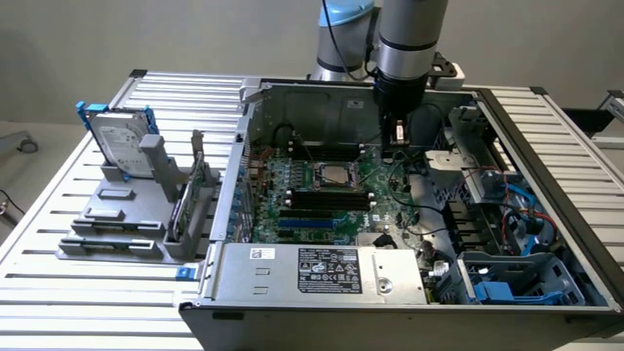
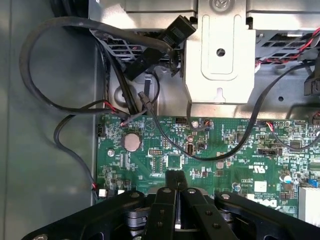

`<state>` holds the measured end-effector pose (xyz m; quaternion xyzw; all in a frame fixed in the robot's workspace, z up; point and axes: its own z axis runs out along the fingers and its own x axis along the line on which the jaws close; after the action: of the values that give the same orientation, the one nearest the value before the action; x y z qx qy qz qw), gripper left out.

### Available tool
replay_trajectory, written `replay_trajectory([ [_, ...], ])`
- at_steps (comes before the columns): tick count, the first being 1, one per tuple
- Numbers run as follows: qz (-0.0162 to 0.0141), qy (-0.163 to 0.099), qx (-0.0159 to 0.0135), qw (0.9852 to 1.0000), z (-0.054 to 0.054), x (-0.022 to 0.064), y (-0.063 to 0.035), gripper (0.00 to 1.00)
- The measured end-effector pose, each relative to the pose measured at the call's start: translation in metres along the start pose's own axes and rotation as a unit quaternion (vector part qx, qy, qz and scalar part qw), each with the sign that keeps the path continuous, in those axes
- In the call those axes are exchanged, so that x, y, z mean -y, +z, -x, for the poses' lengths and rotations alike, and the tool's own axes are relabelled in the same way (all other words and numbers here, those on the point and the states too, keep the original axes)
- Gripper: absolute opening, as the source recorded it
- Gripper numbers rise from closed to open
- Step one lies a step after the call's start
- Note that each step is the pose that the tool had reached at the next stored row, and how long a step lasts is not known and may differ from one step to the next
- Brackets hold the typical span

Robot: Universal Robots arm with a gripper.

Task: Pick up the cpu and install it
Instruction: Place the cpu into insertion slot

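The cpu (image 1: 329, 174), a small dull-silver square, lies flat inside the black-framed socket on the green board (image 1: 292, 179) of the open computer case. My gripper (image 1: 398, 139) hangs above the board, to the exterior view's right of the socket and a little further back, apart from the cpu. In the wrist view the two black fingers (image 2: 167, 192) are pressed together with nothing between them, and my gripper (image 2: 175, 176) is over a bare part of the green board (image 2: 225, 150) near a round coin battery (image 2: 131, 141).
Black cables (image 2: 75, 30) loop over the board beside a grey metal bracket (image 2: 216, 50). Black memory slots (image 1: 329, 199) lie in front of the socket. The power supply (image 1: 322, 272) closes the case's front. A hard drive (image 1: 122, 139) stands on a grey fixture (image 1: 112, 234) at the exterior view's left.
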<state>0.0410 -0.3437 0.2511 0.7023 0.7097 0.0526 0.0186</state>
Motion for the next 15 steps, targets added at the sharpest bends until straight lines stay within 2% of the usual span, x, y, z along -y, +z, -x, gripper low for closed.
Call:
replay_trajectory([
  [1, -0.0011, 0.0, 0.0001, 1.0, 0.0, -0.0001, 0.0, 0.11],
  [5, -0.0086, 0.0, 0.0, 1.0, 0.0011, -0.0002, -0.0023, 0.11],
  [8, -0.0126, 0.001, 0.0, 0.9999, 0.0022, 0.0006, -0.003, 0.11],
  [11, -0.0154, 0.001, 0.0013, 0.9999, 0.0034, 0.0023, -0.0033, 0.11],
  [15, -0.0167, 0.001, 0.0027, 0.9999, 0.0054, 0.0063, -0.0038, 0.11],
])
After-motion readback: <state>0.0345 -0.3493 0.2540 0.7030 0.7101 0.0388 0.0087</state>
